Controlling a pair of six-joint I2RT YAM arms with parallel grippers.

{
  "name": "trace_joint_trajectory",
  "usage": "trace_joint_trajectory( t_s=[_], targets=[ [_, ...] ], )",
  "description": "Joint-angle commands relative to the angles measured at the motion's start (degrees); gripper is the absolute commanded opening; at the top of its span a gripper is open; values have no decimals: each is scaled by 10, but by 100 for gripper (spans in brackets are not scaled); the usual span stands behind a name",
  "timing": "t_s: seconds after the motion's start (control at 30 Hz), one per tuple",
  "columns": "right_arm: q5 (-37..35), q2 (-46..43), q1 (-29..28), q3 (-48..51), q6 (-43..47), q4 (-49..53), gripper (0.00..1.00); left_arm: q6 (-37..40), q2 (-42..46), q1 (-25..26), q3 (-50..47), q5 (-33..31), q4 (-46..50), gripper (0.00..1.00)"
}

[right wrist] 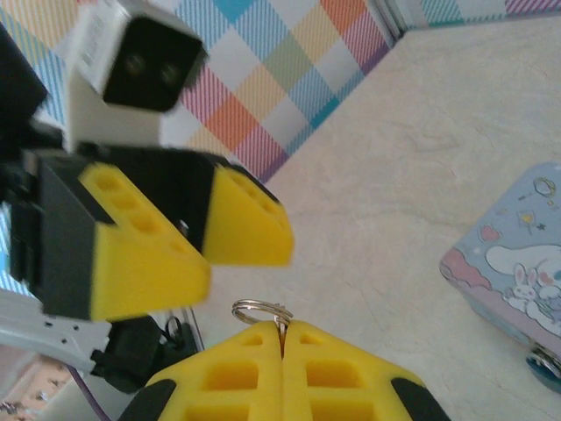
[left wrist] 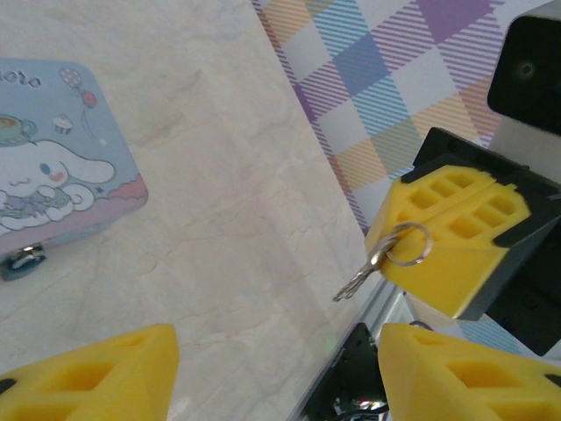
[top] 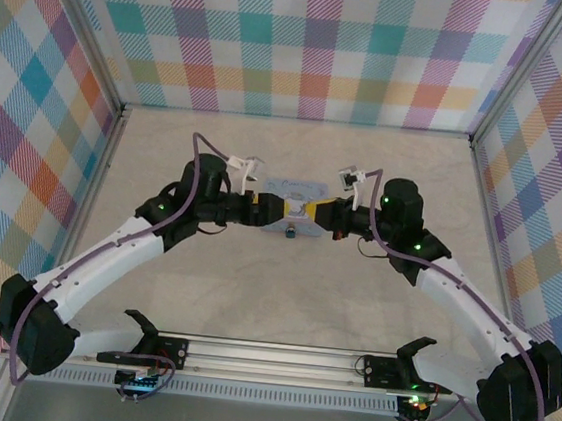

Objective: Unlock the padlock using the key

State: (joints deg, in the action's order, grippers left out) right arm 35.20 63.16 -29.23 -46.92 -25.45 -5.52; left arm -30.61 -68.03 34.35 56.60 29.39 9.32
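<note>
1. Right gripper (right wrist: 282, 338): jaws pressed together on the key (left wrist: 361, 279). The key ring (left wrist: 408, 243) stands out above the fingertips in the right wrist view. In the left wrist view the thin blade hangs free below the ring, slanting down.
2. Left gripper (left wrist: 276, 351): fingers spread wide with nothing between them, tips facing the right gripper from close by.
3. Both grippers meet in the air over the middle of the tabletop (left wrist: 219, 175), well away from every edge and high above the box.
4. The padlock (left wrist: 22, 261), small and dark teal, sits against the near side of the pale blue cartoon box (left wrist: 61, 149), the side facing the arm bases. It rests low, at the tabletop. Neither gripper touches it. It is too small to tell how the shackle stands, or which way the keyhole faces.
5. Progress, as I judge it: early to middle. Done: the key is off the tabletop and firmly held. Left to do: bring the blade down to the padlock, find the keyhole, insert, turn, free the shackle.
6. The grip looks to be near the ring end, so the blade dangles rather than points. It may need steadying or regripping before insertion; the open left gripper is placed for that, or for holding the padlock.
7. Risk: the padlock is fastened to the box's latch but may shift under a push from the key.
</note>
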Motion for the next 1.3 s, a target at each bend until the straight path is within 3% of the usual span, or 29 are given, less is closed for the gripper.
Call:
trace_joint_trajectory(
  t_s=[0.0, 0.23, 0.5, 0.97, 1.27],
  targets=[
    [15, -4, -2, 31, -74, -113, 0, -38, 9, -4, -32, 32, -134, 63],
    [2, 5, -2, 101, -133, -214, 0, -80, -5, -6, -106, 42, -260, 63],
    [-23, 13, -2, 154, -182, -302, 0, -112, -24, -6, -147, 56, -339, 59],
    [-13, 27, -3, 166, -217, -372, 0, -126, -47, 0, -149, 91, -376, 37],
    [-4, 34, -3, 164, -226, -388, 0, -129, -55, 7, -142, 103, -387, 33]
  ],
)
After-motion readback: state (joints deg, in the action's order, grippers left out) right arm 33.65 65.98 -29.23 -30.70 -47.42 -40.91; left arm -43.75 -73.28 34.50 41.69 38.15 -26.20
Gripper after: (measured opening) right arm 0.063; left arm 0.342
